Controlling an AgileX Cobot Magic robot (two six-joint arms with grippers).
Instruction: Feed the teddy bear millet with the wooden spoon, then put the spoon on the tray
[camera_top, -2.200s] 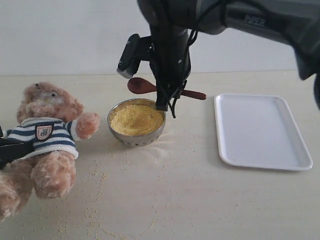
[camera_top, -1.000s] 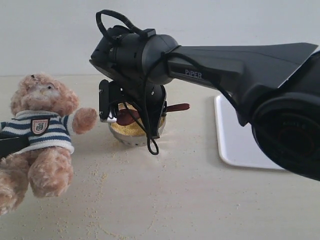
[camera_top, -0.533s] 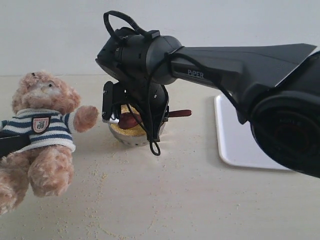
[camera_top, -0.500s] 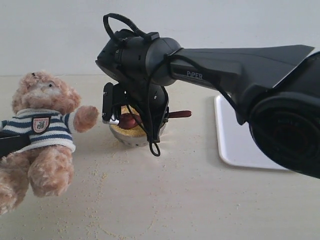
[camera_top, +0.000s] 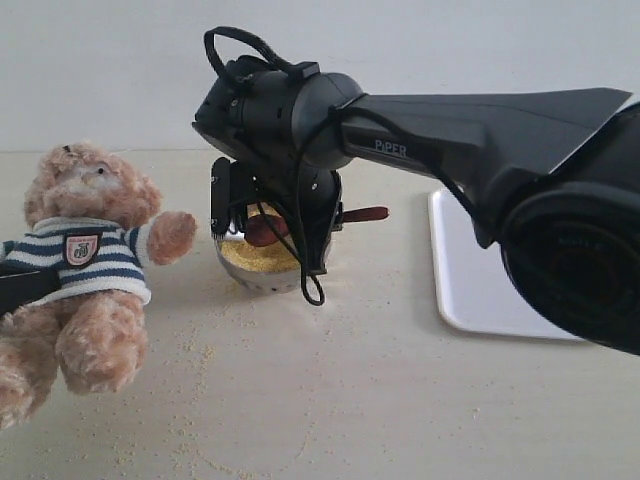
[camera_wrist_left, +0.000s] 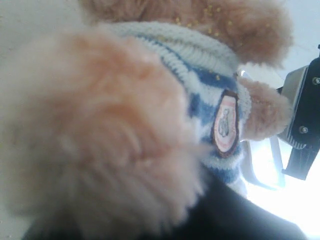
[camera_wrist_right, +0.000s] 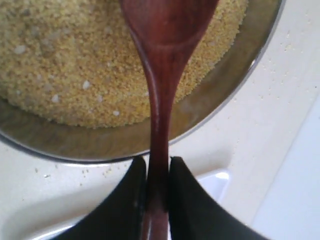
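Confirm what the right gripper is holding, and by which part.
The right gripper clamps the wooden spoon by its slim handle, spoon bowl over the millet.

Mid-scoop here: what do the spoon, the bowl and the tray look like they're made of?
Wooden spoon: dark reddish-brown wood, seemingly lacquered, going by the glossy highlights along it. Bowl: metal, likely steel; its wall is shiny and reflective. Tray: smooth plain white, probably plastic or melamine, but the look leaves that open.
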